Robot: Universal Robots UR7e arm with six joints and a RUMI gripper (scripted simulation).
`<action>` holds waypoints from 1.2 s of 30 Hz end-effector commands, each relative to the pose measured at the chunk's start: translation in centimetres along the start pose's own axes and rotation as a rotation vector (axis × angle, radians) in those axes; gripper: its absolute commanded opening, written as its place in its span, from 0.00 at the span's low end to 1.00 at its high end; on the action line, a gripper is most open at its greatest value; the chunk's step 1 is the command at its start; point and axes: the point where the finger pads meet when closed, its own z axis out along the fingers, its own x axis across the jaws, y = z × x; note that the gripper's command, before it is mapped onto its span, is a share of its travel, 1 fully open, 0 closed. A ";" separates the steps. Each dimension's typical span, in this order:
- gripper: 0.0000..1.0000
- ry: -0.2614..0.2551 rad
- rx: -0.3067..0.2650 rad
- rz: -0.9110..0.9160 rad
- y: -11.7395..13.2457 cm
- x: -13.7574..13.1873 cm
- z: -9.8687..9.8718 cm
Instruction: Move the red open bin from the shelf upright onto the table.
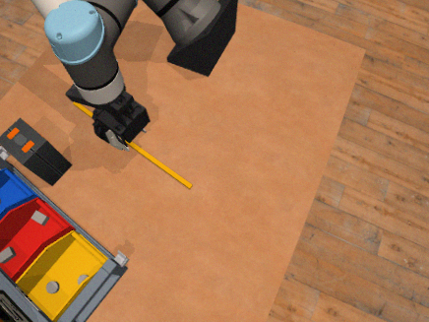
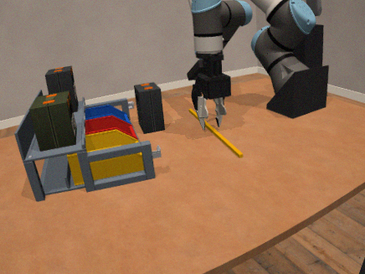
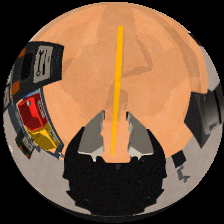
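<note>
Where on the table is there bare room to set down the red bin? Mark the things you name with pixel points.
Room: the stretch between the yellow strip point(image 1: 162, 165) point(image 2: 228, 142) point(image 3: 118, 75) and the table's far right edge in the top view. Crowded: around the shelf point(image 1: 105, 283) point(image 2: 119, 182), where a black case point(image 1: 41, 157) point(image 2: 150, 108) point(image 3: 47, 65) stands close.
</note>
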 end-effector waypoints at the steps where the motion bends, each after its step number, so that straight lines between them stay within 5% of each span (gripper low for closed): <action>1: 0.26 -0.001 0.000 0.000 0.0 0.0 0.0; 17: 0.26 -0.001 0.000 0.000 0.0 0.0 -0.8; 36: 0.26 -0.001 0.000 0.000 0.0 0.0 -6.7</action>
